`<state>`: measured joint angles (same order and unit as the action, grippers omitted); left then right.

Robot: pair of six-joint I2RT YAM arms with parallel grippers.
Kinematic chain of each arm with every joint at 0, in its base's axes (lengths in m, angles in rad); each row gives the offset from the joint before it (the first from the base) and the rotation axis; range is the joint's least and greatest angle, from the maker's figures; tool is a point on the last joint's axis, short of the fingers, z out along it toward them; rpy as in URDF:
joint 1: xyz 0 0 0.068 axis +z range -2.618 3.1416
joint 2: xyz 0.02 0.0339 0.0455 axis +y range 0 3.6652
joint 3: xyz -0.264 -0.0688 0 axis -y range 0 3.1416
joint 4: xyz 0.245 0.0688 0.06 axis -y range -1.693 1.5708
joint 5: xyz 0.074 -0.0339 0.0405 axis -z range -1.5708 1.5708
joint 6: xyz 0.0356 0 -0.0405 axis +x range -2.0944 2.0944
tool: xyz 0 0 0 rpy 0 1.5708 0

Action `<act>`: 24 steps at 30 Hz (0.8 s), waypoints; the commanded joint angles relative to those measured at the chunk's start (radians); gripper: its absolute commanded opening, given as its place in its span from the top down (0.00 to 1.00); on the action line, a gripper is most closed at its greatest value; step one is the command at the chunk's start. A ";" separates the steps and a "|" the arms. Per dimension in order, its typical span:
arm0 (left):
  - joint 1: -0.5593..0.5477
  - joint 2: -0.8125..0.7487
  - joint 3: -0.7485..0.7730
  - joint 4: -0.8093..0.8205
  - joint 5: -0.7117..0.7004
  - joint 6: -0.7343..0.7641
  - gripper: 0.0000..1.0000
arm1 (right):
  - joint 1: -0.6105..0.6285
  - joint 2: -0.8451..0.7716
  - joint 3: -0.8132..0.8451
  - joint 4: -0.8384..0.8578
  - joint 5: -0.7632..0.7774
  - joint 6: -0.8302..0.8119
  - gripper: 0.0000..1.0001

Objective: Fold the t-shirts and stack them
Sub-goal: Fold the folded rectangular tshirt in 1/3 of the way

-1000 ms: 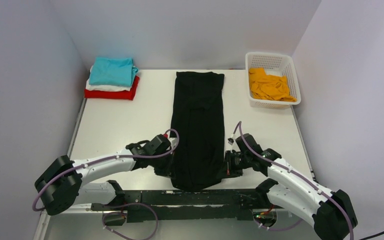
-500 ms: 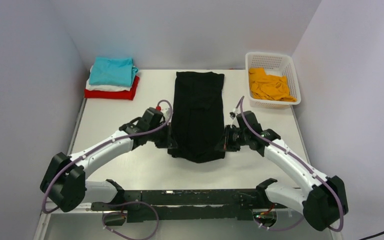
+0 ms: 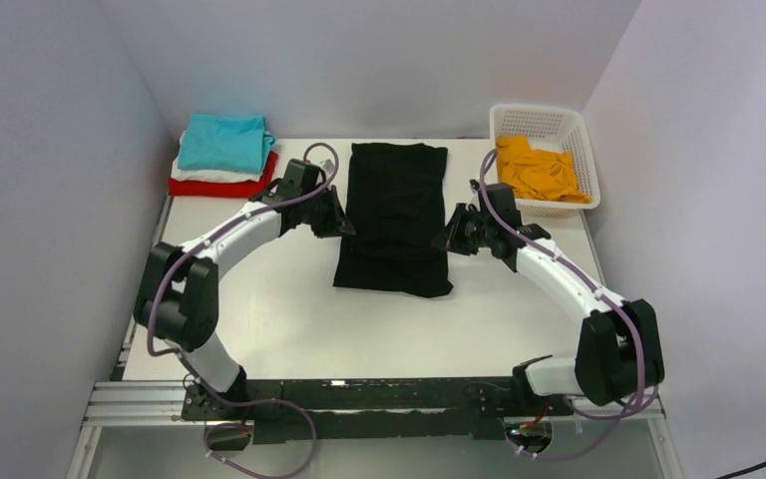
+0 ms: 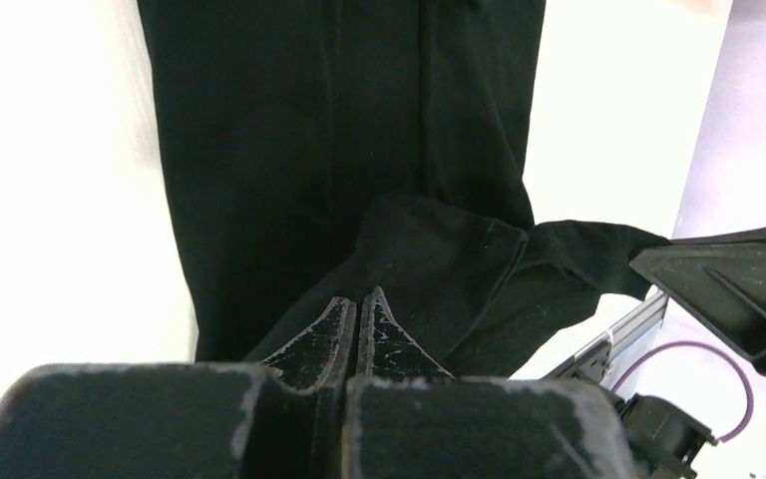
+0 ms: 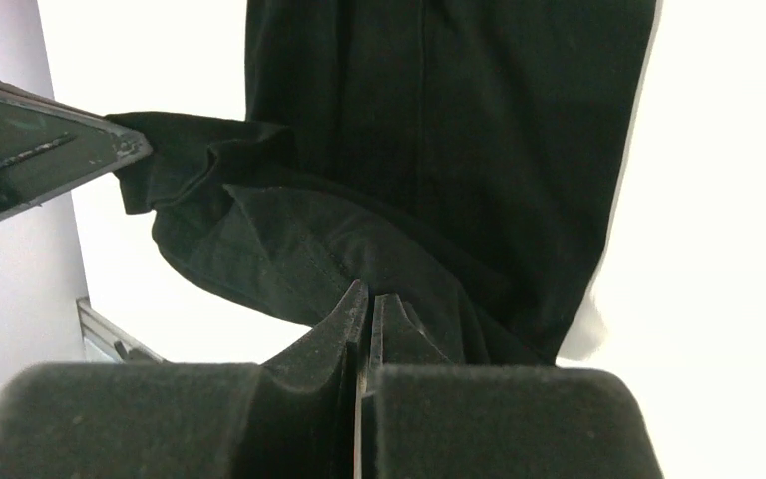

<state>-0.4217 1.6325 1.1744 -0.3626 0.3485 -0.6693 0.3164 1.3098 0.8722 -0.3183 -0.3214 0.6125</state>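
The large black t-shirt (image 3: 397,190) lies lengthwise down the middle of the table, its near half doubled back over the far half. My left gripper (image 3: 344,228) is shut on the near left corner of the shirt and my right gripper (image 3: 449,239) is shut on the near right corner, both held well above the table. In the left wrist view the fingers (image 4: 359,299) pinch black cloth (image 4: 309,120). The right wrist view shows the same, with the fingers (image 5: 369,294) pinching black cloth (image 5: 459,120). A folded stack of teal (image 3: 224,140), white (image 3: 204,175) and red (image 3: 221,187) shirts sits at the far left.
A white lattice basket (image 3: 544,115) at the far right holds a crumpled orange shirt (image 3: 539,172). Grey walls close the table on three sides. The metal rail (image 3: 359,399) with the arm bases runs along the near edge.
Both grippers have carried the shirt's near end away from the table's front edge toward the far end, folding the shirt over itself. The arms are now stretched out.
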 commanded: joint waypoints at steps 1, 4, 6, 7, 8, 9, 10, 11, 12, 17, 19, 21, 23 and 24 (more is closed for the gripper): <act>0.027 0.068 0.116 0.002 0.013 0.008 1.00 | -0.024 0.087 0.088 0.123 0.001 -0.027 1.00; 0.043 0.103 0.151 0.016 0.003 0.007 1.00 | -0.033 0.151 0.132 0.140 0.004 -0.033 1.00; 0.051 0.134 0.187 0.002 -0.002 0.014 1.00 | -0.036 0.180 0.157 0.149 0.033 -0.046 1.00; 0.055 0.159 0.208 -0.010 0.004 0.020 1.00 | -0.038 0.194 0.175 0.140 0.057 -0.051 1.00; 0.060 0.176 0.228 -0.024 0.006 0.024 1.00 | -0.040 0.208 0.189 0.133 0.084 -0.060 1.00; 0.064 0.192 0.242 -0.031 0.004 0.028 1.00 | -0.041 0.220 0.201 0.130 0.108 -0.074 1.00; 0.067 0.204 0.252 -0.030 0.006 0.029 1.00 | -0.043 0.236 0.213 0.134 0.112 -0.088 1.00; 0.070 0.217 0.259 -0.025 0.005 0.030 1.00 | -0.046 0.252 0.225 0.138 0.108 -0.101 1.00; 0.071 0.227 0.267 -0.017 0.007 0.032 1.00 | -0.049 0.270 0.238 0.135 0.108 -0.110 1.00; 0.082 0.295 0.336 -0.014 0.018 0.041 1.00 | -0.053 0.360 0.306 0.129 0.157 -0.172 1.00; 0.082 0.319 0.363 -0.011 0.001 0.036 1.00 | -0.056 0.391 0.329 0.137 0.160 -0.188 1.00; 0.083 0.352 0.402 -0.031 -0.024 0.032 1.00 | -0.060 0.426 0.354 0.144 0.160 -0.209 1.00; 0.087 0.389 0.431 -0.041 -0.029 0.027 1.00 | -0.065 0.463 0.380 0.158 0.149 -0.225 1.00; 0.089 0.402 0.438 -0.035 -0.037 0.024 1.00 | -0.066 0.486 0.395 0.159 0.156 -0.222 1.00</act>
<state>-0.3412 1.9930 1.5387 -0.4007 0.3416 -0.6479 0.2634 1.7432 1.1873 -0.2180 -0.1902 0.4438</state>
